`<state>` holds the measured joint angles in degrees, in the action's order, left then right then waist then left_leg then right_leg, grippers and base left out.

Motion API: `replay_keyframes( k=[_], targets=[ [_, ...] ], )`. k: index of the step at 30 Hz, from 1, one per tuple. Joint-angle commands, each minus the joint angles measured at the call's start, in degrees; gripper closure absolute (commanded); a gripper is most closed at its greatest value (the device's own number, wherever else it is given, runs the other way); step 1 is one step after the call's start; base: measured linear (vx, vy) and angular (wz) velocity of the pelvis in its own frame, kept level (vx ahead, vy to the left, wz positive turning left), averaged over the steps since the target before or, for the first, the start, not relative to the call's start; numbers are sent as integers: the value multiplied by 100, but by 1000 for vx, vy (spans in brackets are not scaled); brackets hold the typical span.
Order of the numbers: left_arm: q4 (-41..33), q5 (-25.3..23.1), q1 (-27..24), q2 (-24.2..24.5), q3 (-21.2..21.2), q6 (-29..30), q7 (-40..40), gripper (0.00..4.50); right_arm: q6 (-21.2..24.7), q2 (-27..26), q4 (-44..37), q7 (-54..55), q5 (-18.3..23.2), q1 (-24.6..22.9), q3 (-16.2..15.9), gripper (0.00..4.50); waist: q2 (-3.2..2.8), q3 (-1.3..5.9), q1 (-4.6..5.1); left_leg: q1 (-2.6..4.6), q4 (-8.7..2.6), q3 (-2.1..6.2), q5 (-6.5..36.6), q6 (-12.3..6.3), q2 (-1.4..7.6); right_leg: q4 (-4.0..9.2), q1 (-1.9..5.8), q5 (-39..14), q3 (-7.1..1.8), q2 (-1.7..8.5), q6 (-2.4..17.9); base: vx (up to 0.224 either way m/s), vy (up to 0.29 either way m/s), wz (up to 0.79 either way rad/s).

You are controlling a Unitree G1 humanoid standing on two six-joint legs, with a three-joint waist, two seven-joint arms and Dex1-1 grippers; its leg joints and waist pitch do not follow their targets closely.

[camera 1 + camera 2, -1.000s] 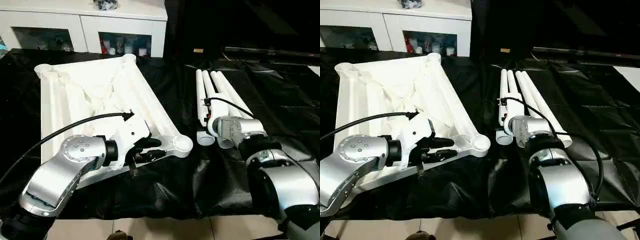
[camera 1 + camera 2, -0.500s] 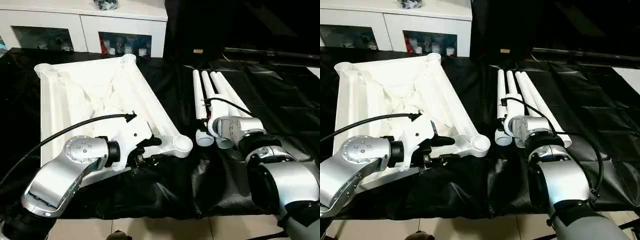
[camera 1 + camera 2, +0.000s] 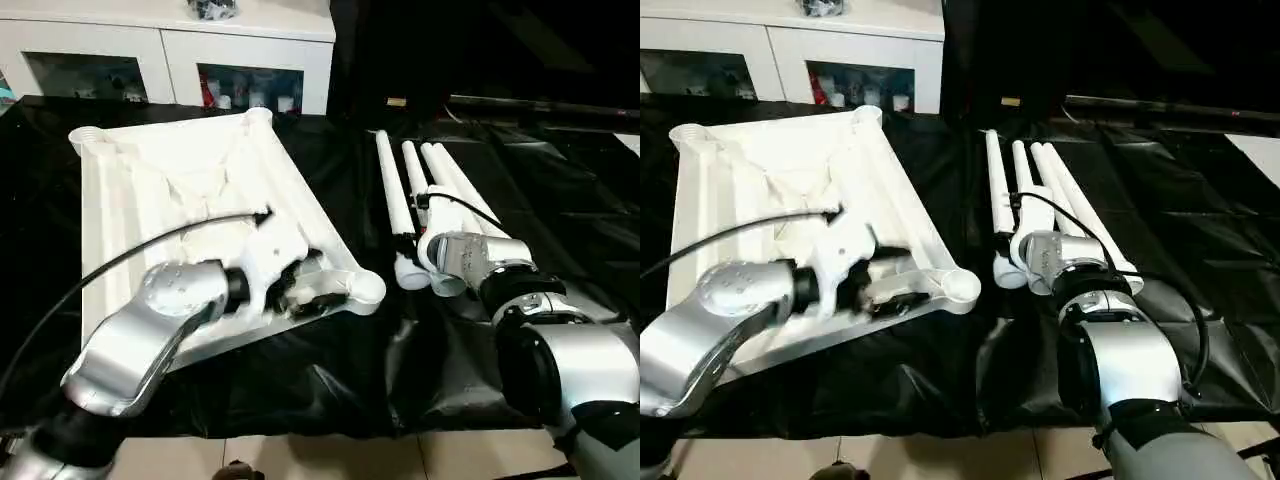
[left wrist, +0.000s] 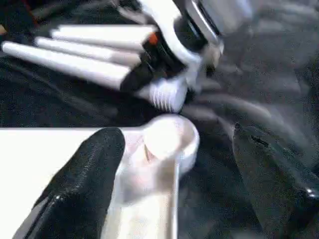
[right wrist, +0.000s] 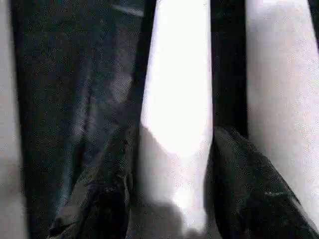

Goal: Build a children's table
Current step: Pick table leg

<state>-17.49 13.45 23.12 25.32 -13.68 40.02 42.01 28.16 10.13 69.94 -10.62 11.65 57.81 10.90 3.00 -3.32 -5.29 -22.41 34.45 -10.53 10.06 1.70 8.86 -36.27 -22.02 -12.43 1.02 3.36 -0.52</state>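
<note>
Both jaws work low over the black sheet-covered table (image 3: pixel 300 380). On the left gripper (image 4: pixel 174 174) the two black fingers (image 4: pixel 84 174) stand wide apart, holding nothing, one over the white plastic and the other beyond the edge over the black sheet, with the round corner socket (image 4: pixel 169 137) between them. On the right gripper (image 5: pixel 169 199) the jaws sit on either side of one white tubular leg (image 5: pixel 177 99), close against it near its flared end; whether they press it cannot be told.

Upside down on the sheet, the white rectangular plastic tabletop (image 3: pixel 190 180) shows its ribbed underside, its long axis running away from the robot and leaning slightly left, its near right corner socket just past the left gripper's fingertips. Right of it, across a strip of bare black sheet, the other white legs (image 3: pixel 450 180) lie side by side, pointing away from the robot and fanning slightly, flared ends nearest. More open sheet spreads to the right of the legs. Beyond the table's far edge stands a white cabinet with glass doors (image 3: pixel 160 50).
</note>
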Motion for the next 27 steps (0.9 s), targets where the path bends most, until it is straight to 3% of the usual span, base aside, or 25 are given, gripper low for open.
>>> replay_keyframes(
  k=[1, 2, 4, 6, 7, 9, 10, 11, 12, 14, 16, 17, 18, 22, 27],
  targets=[
    [94, 138, 119, -124, 183, -62, -103, 27, -163, 51, -158, -67, 87, -36, 126, 256, -79, 414, -15, 154, -384, 116, 699, 287, 367, 283, 204, 283, -172, 434, 1417, 0, 0, 0],
    [287, 260, 238, -386, 376, -171, -262, 23, -505, 54, -393, -346, 226, -129, 270, 256, -83, 417, -17, 153, -376, 111, 710, 261, 367, 282, 209, 317, -176, 441, 1438, 0, 0, 0],
    [415, 318, 320, -539, 477, -218, -367, 10, -768, 55, -584, -581, 321, -208, 358, 256, -61, 432, -50, 154, -364, 111, 629, 142, 378, 280, 231, 469, -177, 458, 1463, 0, 0, 0],
    [972, 491, 733, -1090, 932, 122, -1004, 4, -832, 94, -1170, -1268, 594, -435, 457, 256, -34, 417, -36, 133, -357, 89, 570, 35, 358, 286, 246, 589, -179, 420, 1488, 0, 0, 0],
    [1094, 548, 828, -1212, 1044, 228, -1140, 4, -829, 104, -1300, -1407, 661, -487, 479, 256, -44, 436, -68, 181, -344, 97, 563, -32, 378, 289, 235, 648, -180, 439, 1520, 0, 0, 0],
    [1239, 716, 949, -1408, 1252, 406, -1299, 0, -852, 117, -1495, -1604, 752, -577, 490, 257, -2, 435, -88, 148, -347, 101, 476, -125, 374, 291, 253, 582, -166, 462, 1549, 0, 0, 0],
    [1495, 1053, 1182, -1797, 1613, 658, -1568, 0, -738, 146, -2036, -2037, 990, -820, 493, 257, 11, 422, -87, 138, -344, 94, 455, -156, 374, 305, 265, 549, -169, 461, 1583, 0, 0, 0],
    [1526, 1093, 1210, -1844, 1657, 688, -1600, 0, -725, 150, -2101, -2090, 1019, -850, 493, 257, 8, 424, -115, 148, -331, 88, 443, -175, 370, 309, 266, 583, -171, 463, 1594, 0, 0, 0],
    [1647, 1399, 1358, -2151, 1877, 850, -1744, 0, -407, 132, -2912, -2639, 1447, -1184, 502, 257, 20, 426, -130, 148, -331, 97, 384, -254, 377, 313, 277, 657, -171, 456, 1611, 0, 0, 0],
    [1776, 1653, 1490, -2423, 2073, 925, -1898, 0, -111, 118, -3721, -3106, 1848, -1551, 455, 257, 39, 436, -172, 140, -323, 112, 260, -422, 387, 304, 280, 785, -167, 470, 1629, 0, 0, 0],
    [1925, 1908, 1631, -2670, 2256, 970, -2060, 0, 179, 142, -4498, -3502, 2192, -1945, 317, 257, 51, 421, -237, 145, -324, 122, 342, -505, 409, 338, 280, 566, -163, 491, 1620, 0, 0, 0],
    [1930, 1930, 1640, -2685, 2266, 978, -2062, 0, 204, 142, -4548, -3525, 2223, -1971, 312, 257, 51, 421, -237, 145, -324, 122, 342, -505, 409, 338, 280, 566, -163, 491, 1620, 0, 0, 0],
    [1962, 2142, 1732, -2828, 2358, 1099, -2063, 0, 472, 142, -5020, -3744, 2528, -2214, 262, 257, 56, 415, -255, 153, -338, 126, 428, -461, 410, 366, 257, 242, -154, 496, 1592, 0, 0, 0],
    [2004, 2330, 1914, -3024, 2517, 1328, -2118, 0, 747, 141, -5594, -4048, 2850, -2551, 161, 257, 51, 377, -287, 165, -372, 134, 697, -293, 422, 442, 219, -451, -160, 508, 1452, 0, 0, 0],
    [1964, 2800, 2132, -3193, 2756, 1481, -2302, 0, 1094, 182, -6123, -4093, 3007, -2878, 59, 257, 56, 379, -325, 160, -383, 154, 702, -187, 421, 450, 211, -529, -156, 515, 1352, 0, 0, 0]
  ],
)
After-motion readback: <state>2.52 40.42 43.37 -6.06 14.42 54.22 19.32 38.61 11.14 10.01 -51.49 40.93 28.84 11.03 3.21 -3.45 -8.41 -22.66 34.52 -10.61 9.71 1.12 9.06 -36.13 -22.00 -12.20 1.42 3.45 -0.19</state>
